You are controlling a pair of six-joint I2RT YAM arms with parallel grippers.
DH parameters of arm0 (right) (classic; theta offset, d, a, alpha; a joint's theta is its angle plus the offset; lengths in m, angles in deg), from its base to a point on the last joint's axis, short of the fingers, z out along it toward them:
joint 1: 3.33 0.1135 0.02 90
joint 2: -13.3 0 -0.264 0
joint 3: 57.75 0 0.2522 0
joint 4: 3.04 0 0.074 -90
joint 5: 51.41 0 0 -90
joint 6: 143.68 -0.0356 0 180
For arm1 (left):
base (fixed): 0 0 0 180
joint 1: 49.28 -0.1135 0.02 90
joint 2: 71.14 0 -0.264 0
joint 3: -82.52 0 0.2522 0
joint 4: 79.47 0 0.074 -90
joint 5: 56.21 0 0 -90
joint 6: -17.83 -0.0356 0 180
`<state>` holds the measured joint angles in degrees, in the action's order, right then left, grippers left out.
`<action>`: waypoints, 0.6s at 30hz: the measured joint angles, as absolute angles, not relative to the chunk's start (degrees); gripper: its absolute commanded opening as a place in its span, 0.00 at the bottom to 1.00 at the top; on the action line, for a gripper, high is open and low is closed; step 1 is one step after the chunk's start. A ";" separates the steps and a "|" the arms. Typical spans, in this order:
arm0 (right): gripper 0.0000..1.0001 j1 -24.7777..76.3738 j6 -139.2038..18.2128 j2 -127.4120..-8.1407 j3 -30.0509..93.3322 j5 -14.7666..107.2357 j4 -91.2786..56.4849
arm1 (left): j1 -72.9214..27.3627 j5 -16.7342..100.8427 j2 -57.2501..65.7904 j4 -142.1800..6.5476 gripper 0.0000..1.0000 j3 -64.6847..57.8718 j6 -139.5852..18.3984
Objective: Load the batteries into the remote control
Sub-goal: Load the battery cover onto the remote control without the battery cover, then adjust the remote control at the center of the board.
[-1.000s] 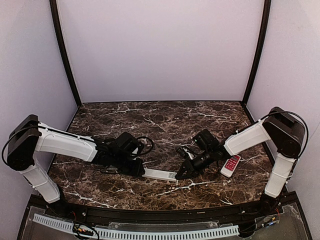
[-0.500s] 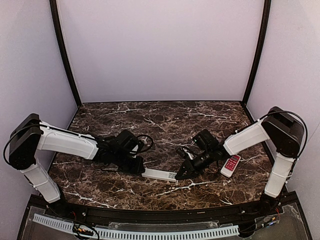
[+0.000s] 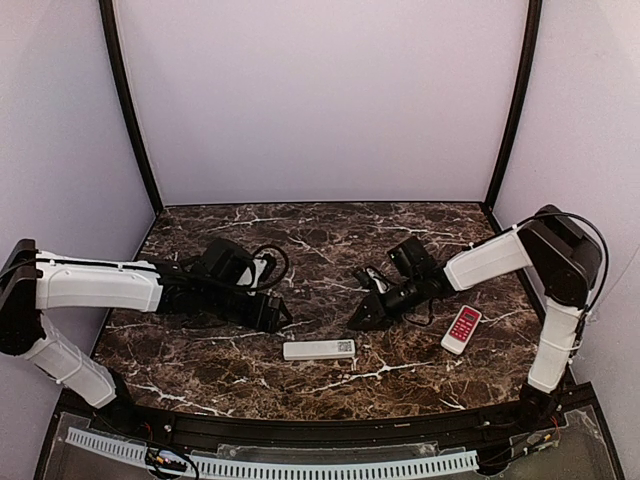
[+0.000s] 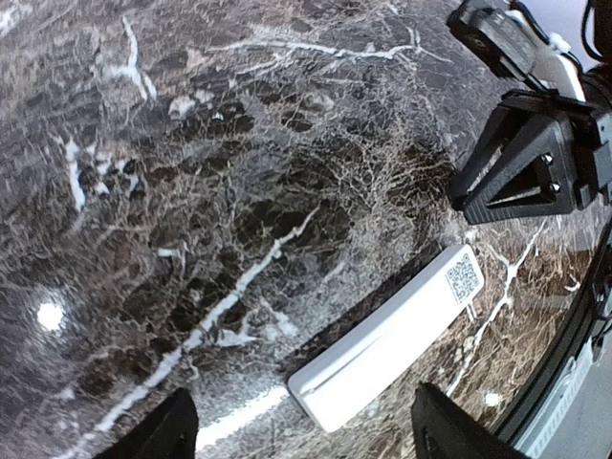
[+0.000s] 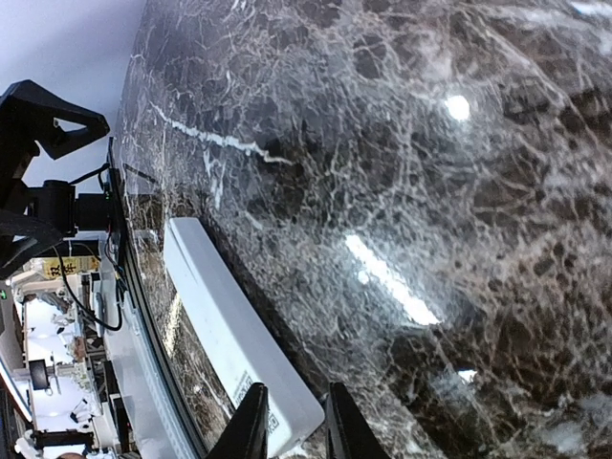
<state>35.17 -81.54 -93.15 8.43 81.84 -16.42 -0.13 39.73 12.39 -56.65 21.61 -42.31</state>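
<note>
The table [image 3: 200,360] is dark marble with white veins, and pale walls stand around it. From above, the remote control [image 3: 319,349] lies flat, just in front of the left gripper [image 3: 275,316] and the right gripper [image 3: 362,318], in the gap between them. Neither one touches it. A red-and-white remote [image 3: 461,329] lies out past the right gripper.

In the left wrist view, the left gripper [image 4: 306,435] is wide open and holds nothing. The remote control [image 4: 387,339] lies just ahead, back side up with a little square code label.

In the right wrist view, the right gripper [image 5: 295,426] is almost closed and empty, with the remote control [image 5: 234,330] just beyond its tips.

I see no batteries. I think the remote lies back up so its battery place can be reached.
</note>
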 measured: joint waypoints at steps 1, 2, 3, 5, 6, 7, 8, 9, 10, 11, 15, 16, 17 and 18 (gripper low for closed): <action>0.23 35.17 -81.25 -93.57 9.20 81.92 -16.53 | -0.51 39.53 11.71 -56.61 0.86 21.56 -43.62; 0.23 35.19 -80.82 -94.20 10.27 82.17 -16.81 | -0.81 39.57 11.28 -56.48 0.87 21.39 -45.08; 0.24 35.19 -80.49 -94.75 11.10 82.34 -16.90 | -0.88 39.81 11.32 -56.15 0.87 21.04 -46.59; 0.26 35.17 -79.96 -95.77 12.63 82.65 -17.23 | -0.85 40.84 12.11 -55.23 0.85 20.21 -49.63; 0.27 35.17 -79.77 -96.03 13.13 82.73 -17.32 | -0.85 41.61 12.81 -54.66 0.83 19.60 -51.27; 0.28 34.98 -79.48 -96.14 13.59 82.78 -17.45 | -0.83 42.35 13.81 -53.92 0.82 18.83 -53.26; 0.30 34.84 -79.18 -96.12 13.92 82.93 -17.56 | -0.68 43.05 14.88 -53.05 0.80 17.96 -55.05; 0.32 34.67 -78.96 -96.06 14.24 83.06 -17.69 | -0.51 43.44 16.00 -52.13 0.79 17.10 -56.97; 0.33 34.32 -78.70 -95.95 14.42 83.24 -17.73 | -0.31 43.75 17.20 -51.12 0.77 16.14 -58.81; 0.35 33.90 -78.57 -95.71 14.44 83.35 -17.88 | 0.04 43.99 18.66 -50.05 0.76 14.94 -61.06; 0.37 30.25 -77.60 -92.06 13.89 83.41 -18.80 | 1.57 44.54 22.09 -46.99 0.72 12.32 -67.40; 0.37 29.47 -77.47 -90.90 13.68 83.39 -18.85 | 2.01 44.51 22.99 -45.92 0.70 11.44 -68.95; 0.37 28.51 -77.25 -89.39 13.37 83.39 -18.87 | 2.38 44.47 23.97 -44.98 0.70 10.44 -70.33; 0.37 27.72 -76.99 -87.97 13.11 83.37 -18.87 | 2.71 44.34 25.09 -44.15 0.69 9.34 -71.57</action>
